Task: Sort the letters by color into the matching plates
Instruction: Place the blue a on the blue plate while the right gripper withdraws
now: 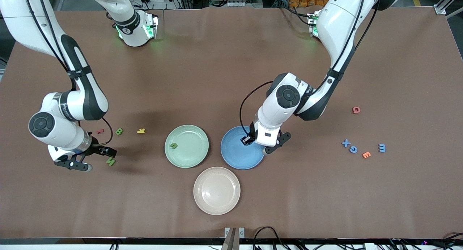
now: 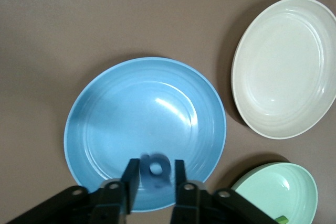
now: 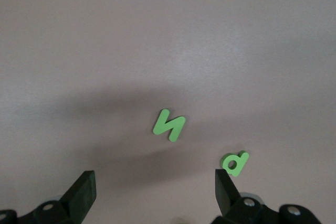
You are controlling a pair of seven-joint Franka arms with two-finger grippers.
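Nearest the camera sits the beige-pink plate (image 1: 217, 190), with nothing in it, just nearer than the blue plate (image 1: 237, 159). Three plates in all: the mint green plate (image 1: 195, 157) lies just beside the blue plate, toward the right arm's end.

Four green letters show. One (image 1: 174, 145), its shape unclear, lies in the green plate. A B (image 1: 119, 131) and an N (image 1: 110, 162) lie on the worktop (image 1: 231, 76) well past the green plate from the blue plate. The fourth green letter (image 3: 234, 162) shows only in the right wrist view, near the N.

Four blue letters show. X (image 1: 346, 143), C (image 1: 353, 149) and M (image 1: 382, 147) lie well apart from the blue plate, toward the left arm's end. The left gripper (image 1: 266, 143) is letting go of the fourth blue letter (image 2: 155, 169) over the blue plate, which holds nothing else.

Among the other colours are two red letters, one (image 1: 356, 110) at the left arm's end and one (image 1: 100, 131) beside the B, one yellow K (image 1: 141, 131) and one orange E (image 1: 366, 155).

The right gripper (image 1: 94, 158) hangs over the N with its fingers wide apart.
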